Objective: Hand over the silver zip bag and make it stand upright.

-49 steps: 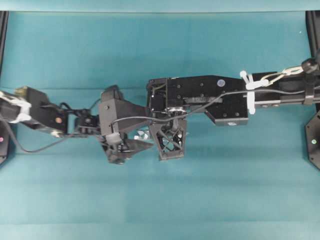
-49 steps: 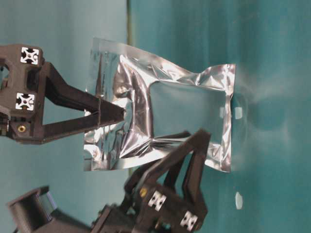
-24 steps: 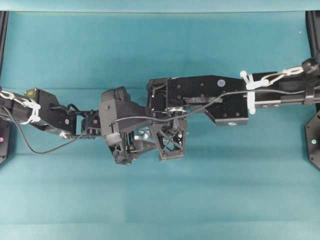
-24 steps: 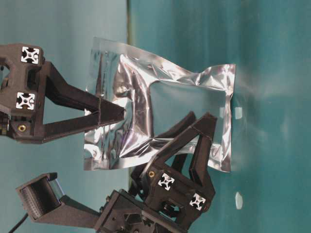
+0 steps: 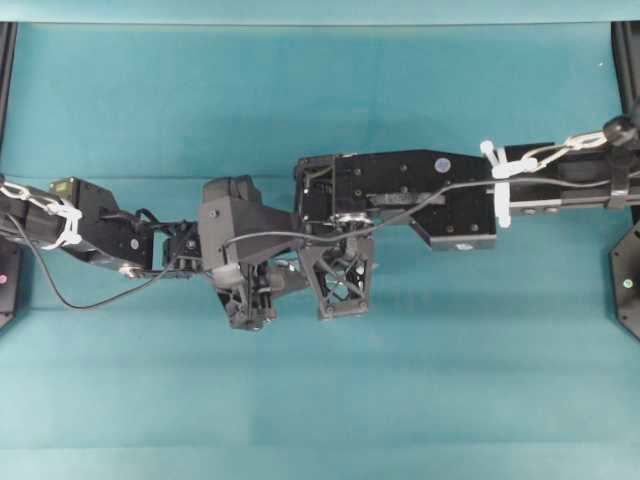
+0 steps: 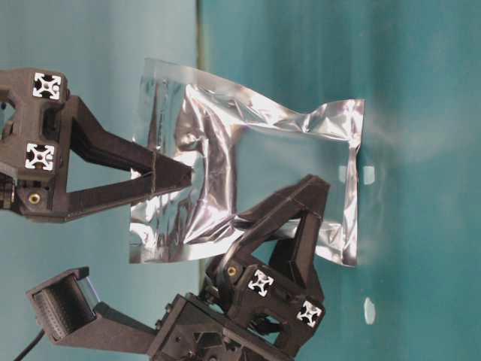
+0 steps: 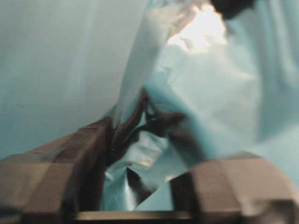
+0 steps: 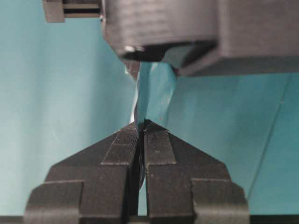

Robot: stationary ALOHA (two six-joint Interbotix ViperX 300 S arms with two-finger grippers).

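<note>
Two tools meet at the silver zip bag point(image 6: 248, 162), held up above the desk point(image 5: 320, 90). Your right tool point(image 8: 141, 123) pinches its edge tight. Your left tool point(image 6: 297, 207) sits around its lower part, not closed yet. Let go too soon and it could slip and fall flat.

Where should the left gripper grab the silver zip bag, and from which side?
Probably the silver zip bag by its flat sealed long-edge border, clear of the right gripper pinching it. Bring the left gripper in edge-on, one finger per face, since the bag is a thin sheet.
</note>
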